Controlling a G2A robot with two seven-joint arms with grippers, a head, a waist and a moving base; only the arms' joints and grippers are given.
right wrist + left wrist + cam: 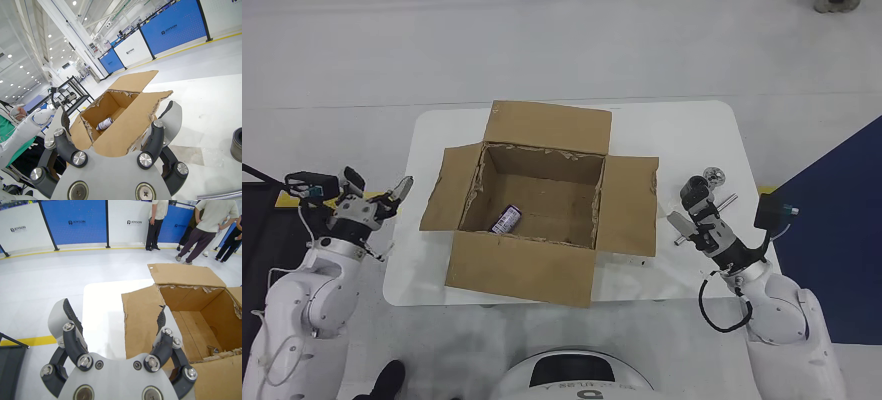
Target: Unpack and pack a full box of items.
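Fingers (pixel 72 315) (pixel 174 117) wide apart, empty, both sides

The arms (pixel 312 290) are glossy white shells with rounded joints. The left tool (pixel 114 306) and right tool (pixel 117 108) are built alike: a flat grey plate (pixel 115 376), curved black links (pixel 72 340) pinned with silver slotted screws (pixel 85 362), and two white-backed fingers (pixel 55 315) lined with black ribbed pads (pixel 71 313). A thin black cable (pixel 703 300) loops beside the right forearm, and a small black box (pixel 774 212) with a teal spot sits at that wrist.
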